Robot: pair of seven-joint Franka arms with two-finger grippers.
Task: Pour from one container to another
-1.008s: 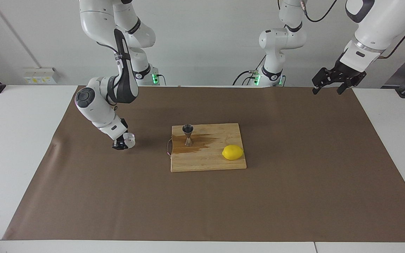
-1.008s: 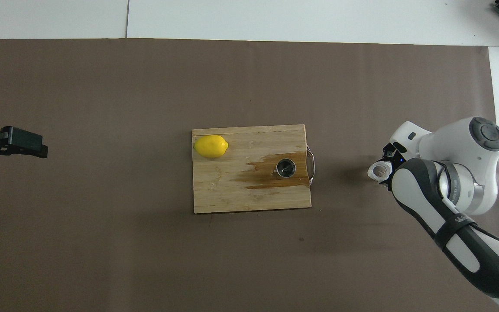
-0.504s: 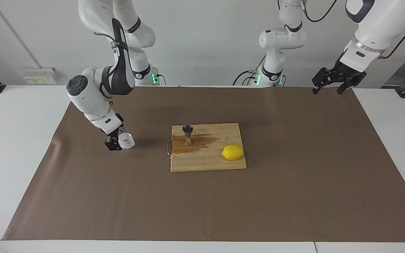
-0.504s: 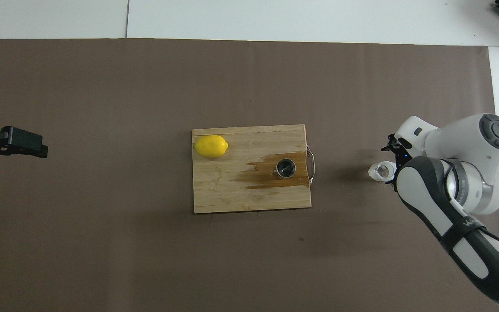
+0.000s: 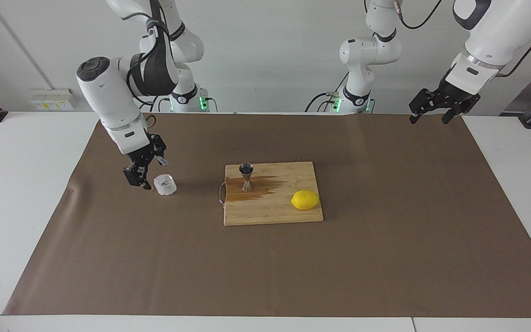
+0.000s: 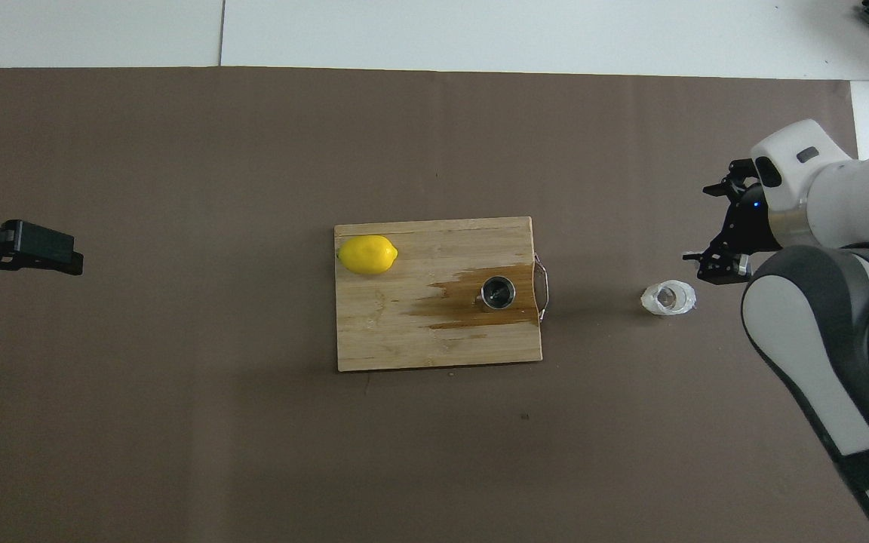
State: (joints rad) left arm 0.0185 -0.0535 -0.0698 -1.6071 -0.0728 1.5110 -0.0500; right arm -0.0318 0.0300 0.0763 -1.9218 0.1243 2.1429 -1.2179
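We see a white desk (image 5: 26, 193) covered by 1 brown paper sheet (image 5: 385, 249). On the sheet lie 1 wooden cutting board (image 5: 274, 213) at the middle and 1 clear faceted cup (image 5: 164, 184), upright, toward the right arm's end, well apart from the board.

A white tabletop (image 5: 26, 193) carries a broad brown paper sheet (image 5: 385, 258). Above the tabletop rises a plain pale wall (image 5: 270, 46), with a socket strip (image 5: 53, 99) mounted low on it.
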